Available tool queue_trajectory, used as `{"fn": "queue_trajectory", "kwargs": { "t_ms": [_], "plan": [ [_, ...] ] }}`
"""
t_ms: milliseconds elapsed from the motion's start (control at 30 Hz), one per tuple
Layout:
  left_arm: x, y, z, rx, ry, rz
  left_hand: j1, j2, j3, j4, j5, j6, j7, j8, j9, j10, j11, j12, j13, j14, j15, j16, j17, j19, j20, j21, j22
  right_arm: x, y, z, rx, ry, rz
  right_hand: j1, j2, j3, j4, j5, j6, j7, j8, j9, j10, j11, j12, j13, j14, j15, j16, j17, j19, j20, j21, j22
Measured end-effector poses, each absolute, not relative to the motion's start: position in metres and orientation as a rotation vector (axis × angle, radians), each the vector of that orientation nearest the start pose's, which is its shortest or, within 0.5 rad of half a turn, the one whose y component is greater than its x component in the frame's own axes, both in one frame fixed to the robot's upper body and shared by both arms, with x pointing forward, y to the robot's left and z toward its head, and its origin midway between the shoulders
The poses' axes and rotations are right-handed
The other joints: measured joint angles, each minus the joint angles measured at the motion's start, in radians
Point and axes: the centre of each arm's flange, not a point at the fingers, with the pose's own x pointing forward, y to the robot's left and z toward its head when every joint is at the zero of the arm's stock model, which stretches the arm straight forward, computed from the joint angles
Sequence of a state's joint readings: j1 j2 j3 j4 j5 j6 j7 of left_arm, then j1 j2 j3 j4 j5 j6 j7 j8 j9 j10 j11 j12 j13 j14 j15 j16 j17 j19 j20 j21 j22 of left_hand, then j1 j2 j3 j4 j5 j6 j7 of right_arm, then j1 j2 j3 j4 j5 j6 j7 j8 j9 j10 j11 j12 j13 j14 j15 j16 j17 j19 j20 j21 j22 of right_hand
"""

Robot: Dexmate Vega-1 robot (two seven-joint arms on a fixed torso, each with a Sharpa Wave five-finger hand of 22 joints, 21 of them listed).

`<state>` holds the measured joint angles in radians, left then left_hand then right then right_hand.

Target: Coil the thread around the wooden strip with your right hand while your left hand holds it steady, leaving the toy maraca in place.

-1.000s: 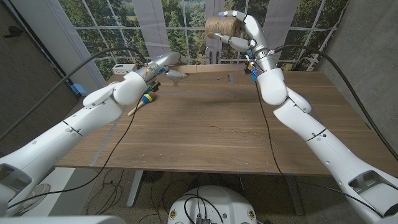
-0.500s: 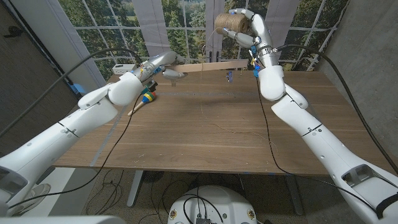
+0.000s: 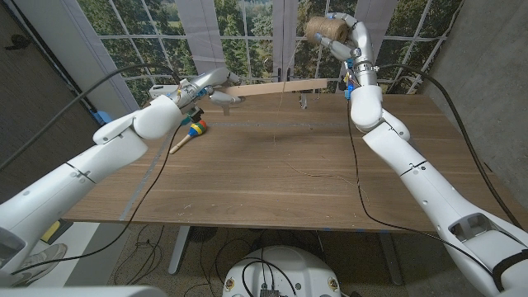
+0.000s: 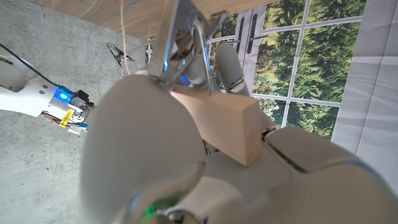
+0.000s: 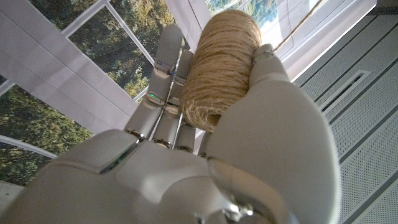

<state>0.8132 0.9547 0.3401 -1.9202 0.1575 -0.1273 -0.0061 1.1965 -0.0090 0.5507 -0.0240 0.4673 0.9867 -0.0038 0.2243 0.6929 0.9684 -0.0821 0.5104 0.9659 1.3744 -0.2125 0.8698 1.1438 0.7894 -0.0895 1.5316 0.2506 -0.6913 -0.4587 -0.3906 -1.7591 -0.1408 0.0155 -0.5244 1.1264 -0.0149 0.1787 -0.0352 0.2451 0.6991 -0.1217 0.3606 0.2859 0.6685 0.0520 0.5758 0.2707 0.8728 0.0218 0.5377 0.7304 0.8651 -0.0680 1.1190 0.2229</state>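
Thread point(image 3: 325, 29) sits wound as a jute spool in our right hand point(image 3: 346, 37), fingers wrapped round it, raised high above the table's far edge. Our left hand point(image 3: 206, 84) grips one end of the wooden strip point(image 3: 272, 87), which hangs level above the wooden table point(image 3: 272, 173) near its far side; a strand drops from the strip. We see the toy maraca point(image 3: 191, 132) lying on the table just beside our left forearm. Behind stand tall grid-paned windows with trees outside and a grey wall at right. No writing is legible to us.
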Motion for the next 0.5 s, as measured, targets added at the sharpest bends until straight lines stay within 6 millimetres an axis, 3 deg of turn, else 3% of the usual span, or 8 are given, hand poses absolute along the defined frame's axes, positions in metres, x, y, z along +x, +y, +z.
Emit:
{"fn": "queue_trajectory", "kwargs": {
  "t_ms": [333, 367, 500],
  "plan": [
    [0.509, 0.247, 0.13, 1.162, -0.982, -0.146, 0.002, 0.001, 0.0, 0.0, 0.0, 0.004, 0.004, 0.0, 0.0, 0.0, 0.0, -0.008, 0.003, 0.0, 0.0, -0.002, 0.006, 0.0, 0.0, 0.0, 0.001, 0.539, -0.219, 0.181, -0.434, -1.128, -0.322, 0.0, 0.0, 0.003, -0.003, 0.003, 0.0, 0.0, 0.006, 0.012, 0.0, 0.0, 0.0, 0.0, 0.0, 0.0, 0.017, 0.013, 0.0, 0.0, 0.024, -0.005],
    [0.496, 0.248, 0.132, 1.181, -0.998, -0.147, 0.002, 0.001, 0.0, 0.0, 0.0, 0.005, 0.005, 0.0, 0.0, 0.0, 0.0, -0.008, 0.003, 0.0, 0.0, -0.002, 0.007, 0.0, 0.0, 0.0, 0.001, 0.548, -0.225, 0.177, -0.411, -1.059, -0.318, 0.0, 0.0, 0.003, -0.003, 0.003, 0.0, 0.0, 0.008, 0.014, 0.0, 0.0, 0.0, 0.0, 0.0, 0.0, 0.021, 0.017, 0.004, -0.004, 0.028, -0.005],
    [0.492, 0.248, 0.132, 1.184, -1.005, -0.149, 0.002, 0.001, 0.0, 0.0, 0.0, 0.005, 0.005, 0.0, 0.0, 0.002, -0.002, -0.008, 0.003, 0.0, 0.0, -0.002, 0.006, 0.0, 0.0, 0.0, 0.003, 0.55, -0.23, 0.178, -0.429, -1.036, -0.309, 0.0, 0.0, 0.003, -0.003, 0.0, 0.003, 0.003, 0.018, 0.023, 0.013, 0.013, 0.0, 0.001, 0.0, 0.0, 0.037, 0.033, 0.007, -0.007, 0.043, -0.009]
  ]
}}
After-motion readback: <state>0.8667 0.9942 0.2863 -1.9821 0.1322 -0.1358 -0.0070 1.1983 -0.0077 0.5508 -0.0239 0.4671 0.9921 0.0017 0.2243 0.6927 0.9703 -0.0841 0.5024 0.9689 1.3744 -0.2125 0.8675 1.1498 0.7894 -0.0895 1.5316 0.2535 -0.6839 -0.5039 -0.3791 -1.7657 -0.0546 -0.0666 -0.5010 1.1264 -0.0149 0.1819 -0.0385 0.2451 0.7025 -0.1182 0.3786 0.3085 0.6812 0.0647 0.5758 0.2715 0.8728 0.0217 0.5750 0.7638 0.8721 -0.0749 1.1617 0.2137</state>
